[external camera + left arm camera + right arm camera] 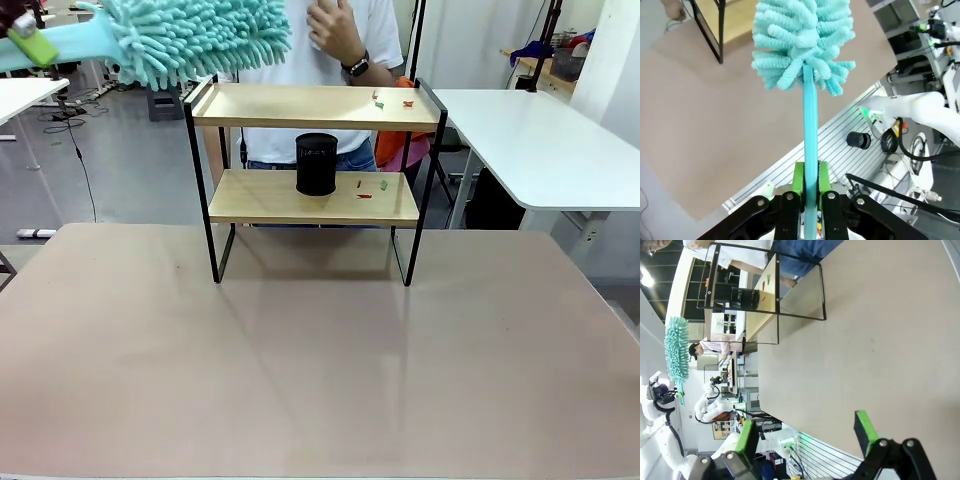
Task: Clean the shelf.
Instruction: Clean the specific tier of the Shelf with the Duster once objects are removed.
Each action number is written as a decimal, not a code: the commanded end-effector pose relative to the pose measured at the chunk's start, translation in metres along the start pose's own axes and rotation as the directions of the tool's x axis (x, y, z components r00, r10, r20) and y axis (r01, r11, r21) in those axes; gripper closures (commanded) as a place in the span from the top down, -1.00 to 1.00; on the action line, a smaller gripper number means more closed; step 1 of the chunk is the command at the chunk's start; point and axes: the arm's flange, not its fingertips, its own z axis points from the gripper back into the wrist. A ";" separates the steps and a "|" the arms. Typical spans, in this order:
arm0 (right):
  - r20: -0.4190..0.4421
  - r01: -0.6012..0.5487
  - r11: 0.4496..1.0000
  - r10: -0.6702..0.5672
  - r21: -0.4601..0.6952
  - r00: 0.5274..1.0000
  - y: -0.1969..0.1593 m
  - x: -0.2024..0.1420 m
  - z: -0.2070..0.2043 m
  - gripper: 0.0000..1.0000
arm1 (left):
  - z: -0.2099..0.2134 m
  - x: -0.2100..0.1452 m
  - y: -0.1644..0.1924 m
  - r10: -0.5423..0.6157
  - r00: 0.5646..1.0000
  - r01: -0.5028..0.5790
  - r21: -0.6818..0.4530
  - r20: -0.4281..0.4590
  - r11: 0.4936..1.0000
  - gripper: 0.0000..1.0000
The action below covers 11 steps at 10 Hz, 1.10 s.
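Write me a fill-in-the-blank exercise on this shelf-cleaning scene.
1. The left gripper is shut on the teal duster's ___.
2. The black cup stands on the shelf's ___ board.
3. The right gripper has its jaws ___.
Missing words: handle; lower; open.

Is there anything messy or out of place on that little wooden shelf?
Yes. Small red and green scraps lie scattered near the right end of the top board of the shelf. A few more lie on the lower board, right of the upright black cup. Nothing looks tipped or broken.
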 end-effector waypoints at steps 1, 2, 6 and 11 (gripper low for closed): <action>0.014 -0.025 0.999 0.025 0.021 1.000 0.000 0.002 -0.001 1.00 | -0.023 0.005 -0.006 -0.023 0.999 0.021 0.043 0.046 0.999 -0.74; 0.014 -0.025 0.999 0.025 0.021 1.000 0.000 0.002 -0.001 1.00 | -0.025 0.015 -0.005 -0.007 0.997 0.002 0.059 0.081 0.998 -0.74; 0.014 -0.025 0.999 0.025 0.021 1.000 0.000 0.002 -0.001 1.00 | -0.066 0.121 0.001 0.029 0.998 -0.038 0.152 0.064 0.988 -0.74; 0.014 -0.025 0.999 0.025 0.021 1.000 0.000 0.002 -0.001 1.00 | -0.109 0.162 0.016 0.079 0.997 -0.075 0.174 -0.014 0.982 -0.74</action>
